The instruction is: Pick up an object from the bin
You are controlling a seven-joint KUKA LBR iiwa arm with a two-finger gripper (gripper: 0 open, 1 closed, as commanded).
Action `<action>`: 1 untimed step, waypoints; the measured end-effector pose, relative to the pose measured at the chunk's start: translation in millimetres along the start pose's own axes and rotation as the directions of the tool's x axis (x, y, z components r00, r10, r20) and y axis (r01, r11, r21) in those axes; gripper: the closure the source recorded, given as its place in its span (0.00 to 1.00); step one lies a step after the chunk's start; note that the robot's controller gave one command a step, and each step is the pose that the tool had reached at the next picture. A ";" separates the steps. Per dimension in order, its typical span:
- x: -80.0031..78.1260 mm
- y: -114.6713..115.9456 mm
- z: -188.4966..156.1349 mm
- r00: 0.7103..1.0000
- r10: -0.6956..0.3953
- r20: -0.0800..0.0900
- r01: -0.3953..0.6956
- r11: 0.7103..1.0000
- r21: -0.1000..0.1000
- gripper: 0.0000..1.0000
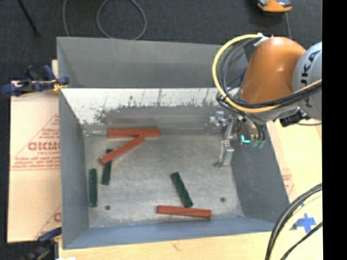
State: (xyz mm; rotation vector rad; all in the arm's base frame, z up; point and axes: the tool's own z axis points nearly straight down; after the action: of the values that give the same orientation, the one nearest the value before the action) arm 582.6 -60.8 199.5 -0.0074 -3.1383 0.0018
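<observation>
- Nearest candidate: a slanted dark green bar, flat on the bin floor, left of the gripper and nearer the front wall. The two are apart, with bare floor between.
- Gripper: low over bare floor. I cannot tell whether the pincer is open or closed. I see nothing in its hold.
- Risk 1: closing where it hangs takes only air, as no bar lies under it.
- Risk 2: the green bar is thin and lies flat. My guess is that a descent not squared to its slant pushes it aside or pinches one end, and it swivels out.
- Further from the gripper, along the front wall: a red bar, with the green bar's near end just beside it. I cannot tell if they touch. A grab at that end may snag both or knock the red one.
- Far left of the gripper: two red bars, one along the back wall and one slanted, meeting at one end. Two short green bars lie beyond them.
- Risk 3: those hug the walls, so there is likely little room for the pincer there.
- Right of the gripper: the bin's side wall is close. The bulky wrist and cables could brush it on a tilt.
</observation>
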 end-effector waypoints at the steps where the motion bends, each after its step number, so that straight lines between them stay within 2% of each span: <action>1: 76.2 51.6 131.9 0.977 0.211 0.000 -0.211 0.977 -0.003 0.00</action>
State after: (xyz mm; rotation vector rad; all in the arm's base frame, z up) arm 506.3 -9.0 67.8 -0.3409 -3.1202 -0.0015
